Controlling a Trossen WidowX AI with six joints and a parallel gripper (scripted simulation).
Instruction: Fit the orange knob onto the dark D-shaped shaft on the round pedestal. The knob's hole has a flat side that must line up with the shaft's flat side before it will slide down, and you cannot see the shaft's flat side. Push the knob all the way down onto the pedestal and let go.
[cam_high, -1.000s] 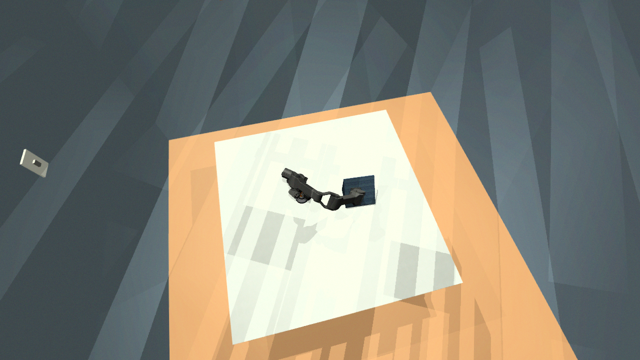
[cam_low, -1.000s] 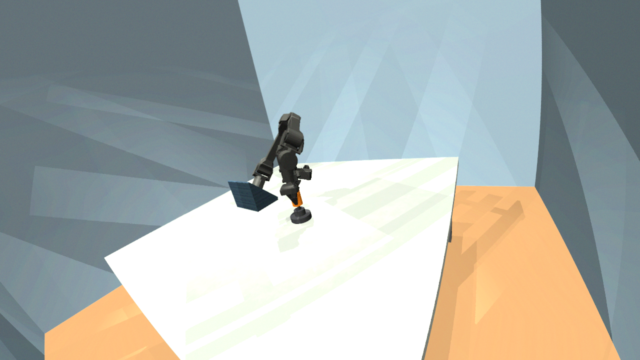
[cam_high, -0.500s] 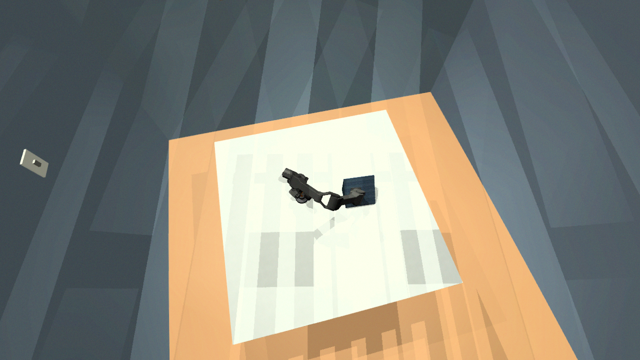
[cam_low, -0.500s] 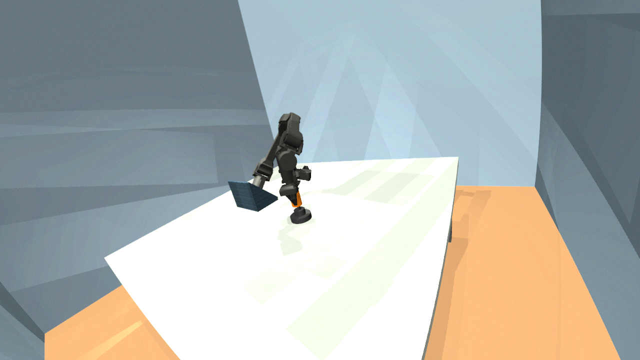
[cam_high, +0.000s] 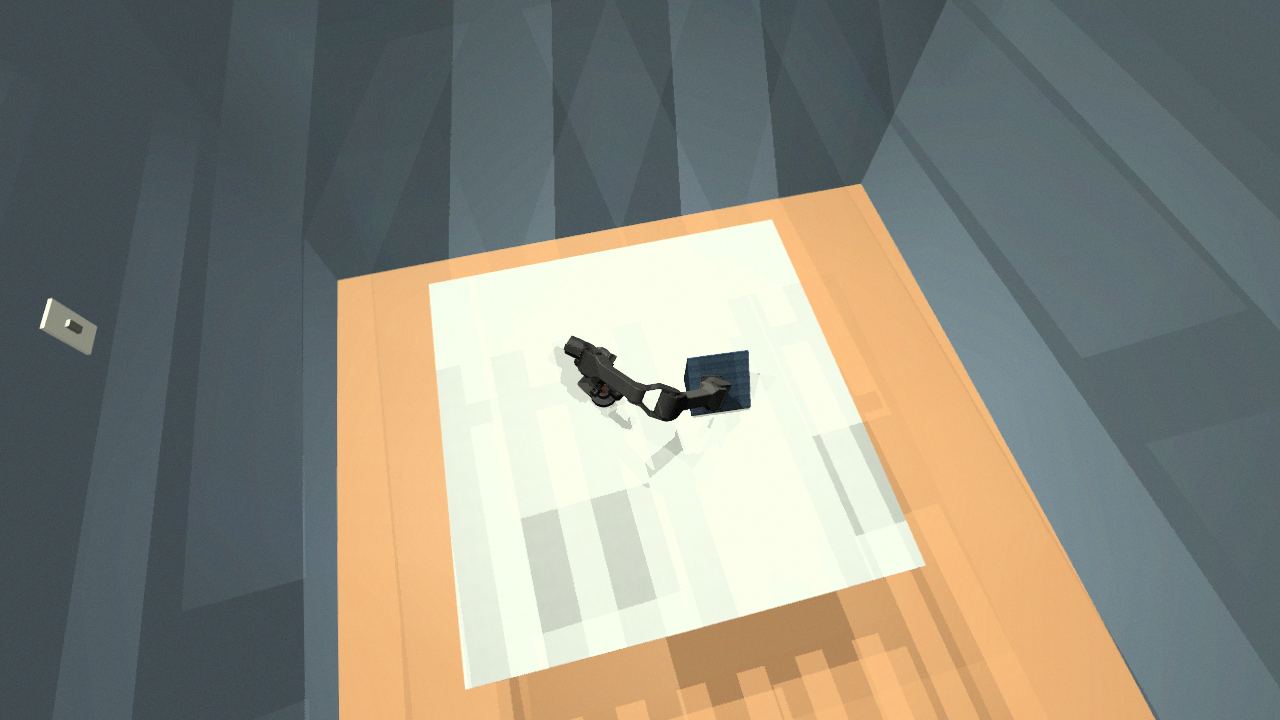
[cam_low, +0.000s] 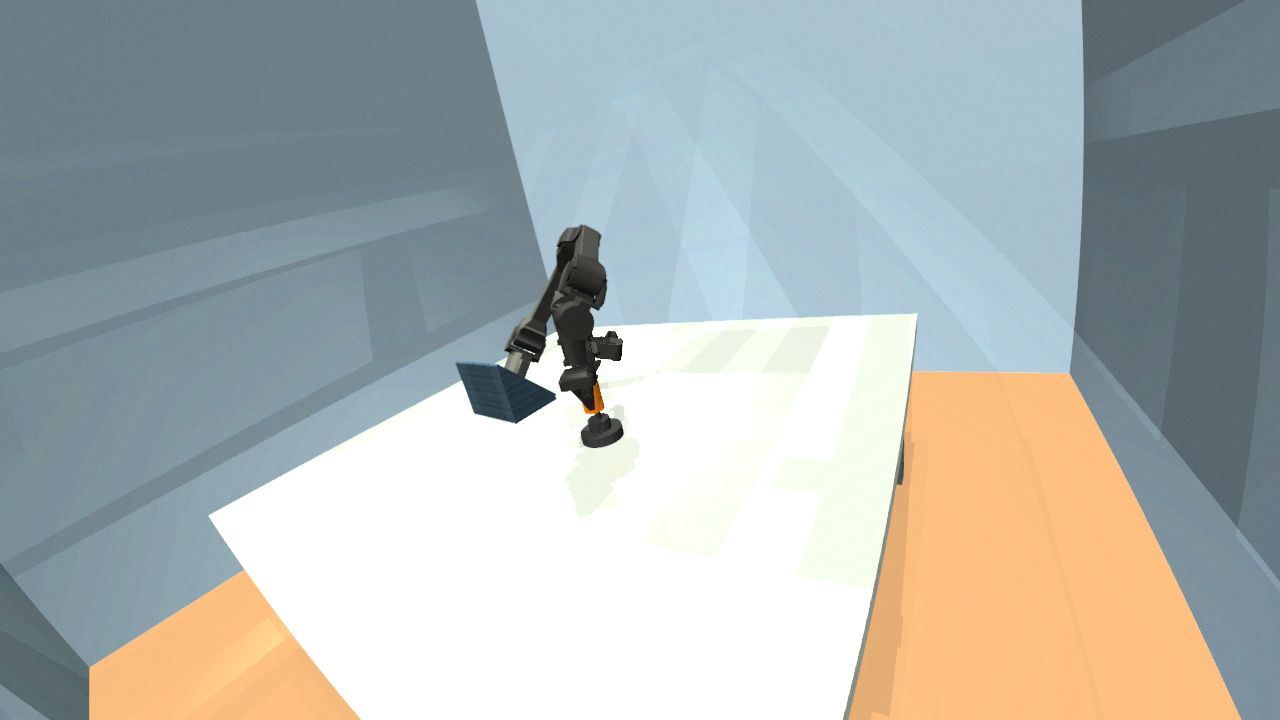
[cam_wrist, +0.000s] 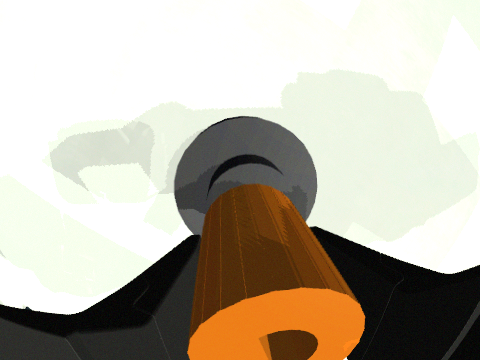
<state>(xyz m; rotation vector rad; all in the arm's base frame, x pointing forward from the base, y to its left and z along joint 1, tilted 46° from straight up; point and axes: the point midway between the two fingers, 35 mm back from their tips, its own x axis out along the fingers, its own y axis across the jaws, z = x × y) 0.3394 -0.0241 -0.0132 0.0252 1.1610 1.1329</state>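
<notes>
The orange knob (cam_low: 596, 399) (cam_wrist: 250, 250) stands nearly upright in my gripper (cam_low: 591, 402) (cam_wrist: 254, 242), which is shut on it with a finger on each side. The hole (cam_wrist: 295, 345) in its top end shows in part, with a straight edge on the left. The dark round pedestal (cam_high: 605, 402) (cam_low: 601, 436) (cam_wrist: 245, 132) has a raised step and stands directly below the knob. In the exterior view the knob's lower end is just above this step, not down on it. The shaft is mostly or wholly hidden, and its flat side cannot be seen.
The arm's base is at a dark blue wedge-shaped block (cam_high: 732, 368) (cam_low: 486, 392), to one side of the pedestal. Both stand on the white table (cam_high: 787, 501) (cam_low: 429, 582). The arm arches above the table between base and knob. Striped shadows cross the table.
</notes>
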